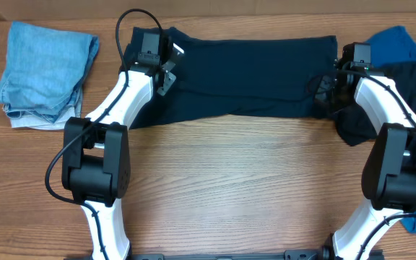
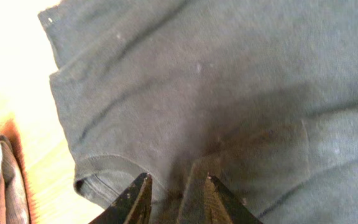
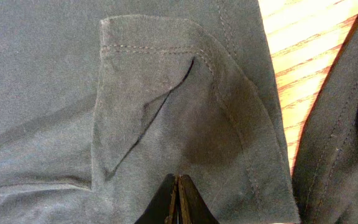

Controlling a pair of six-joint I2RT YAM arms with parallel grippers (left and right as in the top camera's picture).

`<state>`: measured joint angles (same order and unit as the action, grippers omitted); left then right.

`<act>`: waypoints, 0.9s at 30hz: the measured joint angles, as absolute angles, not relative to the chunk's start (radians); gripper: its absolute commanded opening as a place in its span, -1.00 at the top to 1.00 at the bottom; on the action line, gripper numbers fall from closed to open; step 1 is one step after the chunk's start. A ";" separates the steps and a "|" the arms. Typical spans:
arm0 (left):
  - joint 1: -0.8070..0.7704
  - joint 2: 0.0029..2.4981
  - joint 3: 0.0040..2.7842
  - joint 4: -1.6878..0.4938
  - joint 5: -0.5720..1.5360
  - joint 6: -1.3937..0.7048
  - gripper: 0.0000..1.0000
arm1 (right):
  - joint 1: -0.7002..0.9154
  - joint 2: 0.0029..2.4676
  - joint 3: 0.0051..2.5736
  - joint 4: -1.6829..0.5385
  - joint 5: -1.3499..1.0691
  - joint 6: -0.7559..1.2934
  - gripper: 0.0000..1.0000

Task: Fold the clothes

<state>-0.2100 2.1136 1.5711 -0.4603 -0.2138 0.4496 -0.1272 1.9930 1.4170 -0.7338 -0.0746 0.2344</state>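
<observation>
A dark navy shirt (image 1: 244, 76) lies spread flat across the back of the table. My left gripper (image 1: 166, 72) hovers over the shirt's left end. In the left wrist view its jaws (image 2: 178, 179) stand a little apart over the dark fabric (image 2: 216, 93), next to a hemmed edge (image 2: 98, 171), and hold nothing. My right gripper (image 1: 328, 90) is at the shirt's right end. Its fingertips (image 3: 177, 178) are shut tight together just above a sleeve (image 3: 154, 106) folded in over the body. No cloth shows between them.
A stack of pale light-blue garments (image 1: 45, 72) sits at the far left. At the right lie a bright blue shirt (image 1: 396, 42) and another dark one (image 1: 410, 87), its edge (image 3: 340, 137) close to my right gripper. Bare wood (image 1: 244, 188) fills the front.
</observation>
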 measured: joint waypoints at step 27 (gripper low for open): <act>-0.194 2.114 1.559 -0.814 0.035 -0.084 0.59 | -0.009 2.011 1.505 -0.726 -0.119 0.286 0.92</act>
<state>-0.1940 2.1136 1.5589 -0.8143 0.0353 -0.0837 -0.0086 2.0109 1.5055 -0.7261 -0.1192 0.2859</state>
